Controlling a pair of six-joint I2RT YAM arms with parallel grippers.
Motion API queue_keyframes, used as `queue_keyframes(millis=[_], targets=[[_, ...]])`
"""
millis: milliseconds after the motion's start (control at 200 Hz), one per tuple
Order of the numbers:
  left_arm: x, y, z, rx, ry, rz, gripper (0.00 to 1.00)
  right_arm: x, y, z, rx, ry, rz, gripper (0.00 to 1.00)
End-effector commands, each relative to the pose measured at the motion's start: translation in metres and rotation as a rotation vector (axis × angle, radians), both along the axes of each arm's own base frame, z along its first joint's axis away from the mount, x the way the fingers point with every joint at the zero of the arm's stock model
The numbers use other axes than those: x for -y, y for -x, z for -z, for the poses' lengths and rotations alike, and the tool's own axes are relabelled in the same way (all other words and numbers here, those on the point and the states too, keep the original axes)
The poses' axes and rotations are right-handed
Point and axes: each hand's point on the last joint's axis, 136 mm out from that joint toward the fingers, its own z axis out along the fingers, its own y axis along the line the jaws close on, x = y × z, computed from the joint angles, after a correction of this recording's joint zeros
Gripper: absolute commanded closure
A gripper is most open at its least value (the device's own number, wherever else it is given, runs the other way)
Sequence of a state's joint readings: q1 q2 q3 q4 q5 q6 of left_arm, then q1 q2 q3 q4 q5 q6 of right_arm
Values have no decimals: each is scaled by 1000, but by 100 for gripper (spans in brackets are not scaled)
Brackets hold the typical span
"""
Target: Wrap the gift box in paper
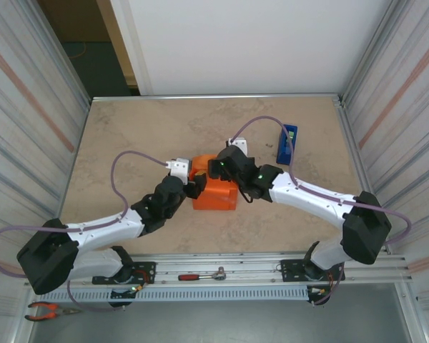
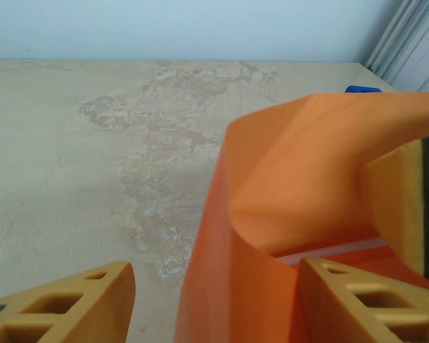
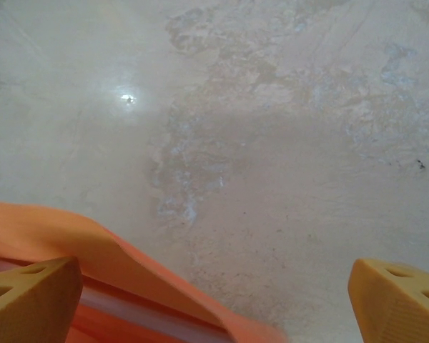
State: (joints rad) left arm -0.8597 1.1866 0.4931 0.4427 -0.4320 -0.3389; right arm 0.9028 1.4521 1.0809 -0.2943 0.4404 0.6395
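We see the paper [image 1: 216, 194], bright orange, folded into a puffy bundle at the centre of the table [image 1: 129, 143]. At its 9 o'clock the left gripper [image 1: 195, 187] straddles a raised flap, half-open, pinching nothing. At 12 the right gripper [image 1: 216, 171] gapes wide, empty. The gift box is hidden, save perhaps a pale sliver [image 2: 329, 250].

The left arm [image 1: 107, 230] stretched forward and inward from its base, and the left fingers [image 2: 64, 307] stood parted with a clear gap between them. The right arm [image 1: 311, 199] bent inward toward it, wrists close together, the right fingers [image 3: 397, 300] spread far wider.
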Motion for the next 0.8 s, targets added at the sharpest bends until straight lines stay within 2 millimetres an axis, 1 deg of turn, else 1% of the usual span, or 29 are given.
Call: queue_keyframes(millis=[0,135,185,271,421,556,641,716,797], targets=[[-1,-5,-10,12,7,-41,40,11,6,-8,3,-21,18,4],[4,-5,-10,11,4,-40,43,24,19,-4,1,-56,43,3],[6,-5,-9,9,-1,-38,45,28,25,0,-1,-60,48,2],[8,-4,-8,6,-6,-38,47,30,34,1,6,-66,47,2],[8,-4,-8,3,-17,-41,48,29,46,9,8,-49,34,2],[7,-5,-10,6,-22,-44,50,31,46,22,-6,-27,53,2],[8,-5,-13,12,-27,-41,50,36,42,29,-12,-9,93,5],[9,-5,-21,30,-31,-31,49,42,39,36,-27,3,126,8],[11,-3,-34,58,-30,-5,44,44,37,40,-38,2,138,12]])
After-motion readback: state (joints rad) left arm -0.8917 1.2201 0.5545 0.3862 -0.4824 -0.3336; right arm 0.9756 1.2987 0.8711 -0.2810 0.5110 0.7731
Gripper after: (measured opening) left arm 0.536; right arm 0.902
